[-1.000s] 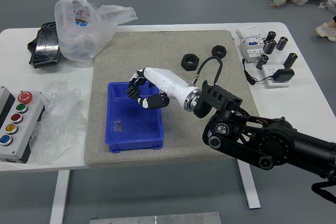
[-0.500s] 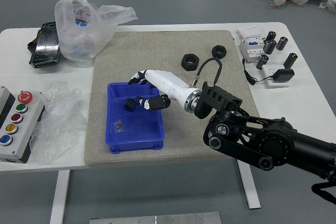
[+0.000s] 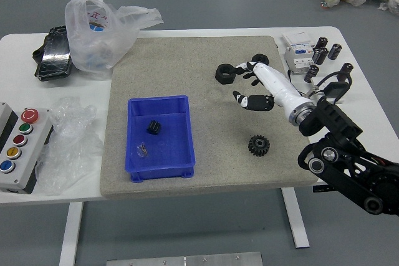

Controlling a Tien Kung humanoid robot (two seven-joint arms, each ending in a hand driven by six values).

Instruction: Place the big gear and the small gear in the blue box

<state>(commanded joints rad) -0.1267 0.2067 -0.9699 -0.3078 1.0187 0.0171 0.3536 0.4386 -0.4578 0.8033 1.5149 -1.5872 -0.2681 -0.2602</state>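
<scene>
My right hand is over the right half of the grey mat, away from the box, its fingers spread and holding nothing. The blue box stands left of it, with a small black gear-like piece lying inside. On the mat below the hand lies a toothed black gear. The left hand does not show.
Two black nuts lie beyond the hand, partly behind its fingers. White devices and black cylinders are at the right. Plastic bags and a button panel are at the left.
My right hand opened, leaving the small black piece in the blue box, and moved right over the mat. The toothed gear, earlier hidden by the arm, now shows.
</scene>
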